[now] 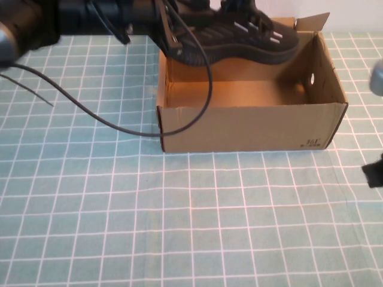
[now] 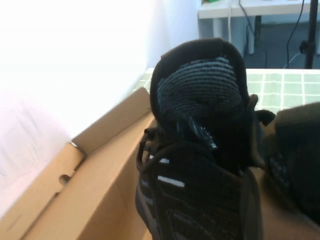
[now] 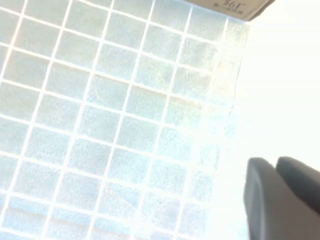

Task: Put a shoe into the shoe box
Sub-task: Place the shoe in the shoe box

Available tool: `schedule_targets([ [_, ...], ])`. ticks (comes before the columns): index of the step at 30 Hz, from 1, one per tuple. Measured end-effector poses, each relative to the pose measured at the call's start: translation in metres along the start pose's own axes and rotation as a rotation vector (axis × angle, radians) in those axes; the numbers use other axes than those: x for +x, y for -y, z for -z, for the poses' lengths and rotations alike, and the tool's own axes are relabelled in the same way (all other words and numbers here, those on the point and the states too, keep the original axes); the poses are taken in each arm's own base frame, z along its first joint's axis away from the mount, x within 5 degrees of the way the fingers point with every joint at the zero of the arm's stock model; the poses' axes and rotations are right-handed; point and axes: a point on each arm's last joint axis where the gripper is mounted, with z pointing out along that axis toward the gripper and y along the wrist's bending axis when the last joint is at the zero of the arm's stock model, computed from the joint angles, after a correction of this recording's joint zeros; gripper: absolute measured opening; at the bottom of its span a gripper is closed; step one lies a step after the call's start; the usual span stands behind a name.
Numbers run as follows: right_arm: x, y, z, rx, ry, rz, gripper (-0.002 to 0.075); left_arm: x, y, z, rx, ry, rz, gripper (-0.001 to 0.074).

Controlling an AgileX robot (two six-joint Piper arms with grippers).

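We see the left gripper (image 2: 250, 200) closed on the shoe (image 1: 239, 36), holding it above the rear rim of the open shoe box (image 1: 245, 128), toe toward the right wall. The right gripper (image 3: 280, 195) is held high at the table's right edge over the checked cloth (image 1: 179, 221), jaws shut, nothing in them.
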Motion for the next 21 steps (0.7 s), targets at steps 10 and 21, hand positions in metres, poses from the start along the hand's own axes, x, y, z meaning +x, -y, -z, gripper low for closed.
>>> schedule_targets([
  [10, 0.009, 0.003, 0.0, -0.012, 0.024, -0.005, -0.0006, 0.047, -0.023, -0.034, 0.022, 0.002, 0.042, 0.0046],
  [21, 0.006, 0.001, 0.0, -0.029, 0.06, -0.01, -0.0007, 0.066, -0.035, -0.054, 0.065, 0.053, 0.065, 0.0046],
])
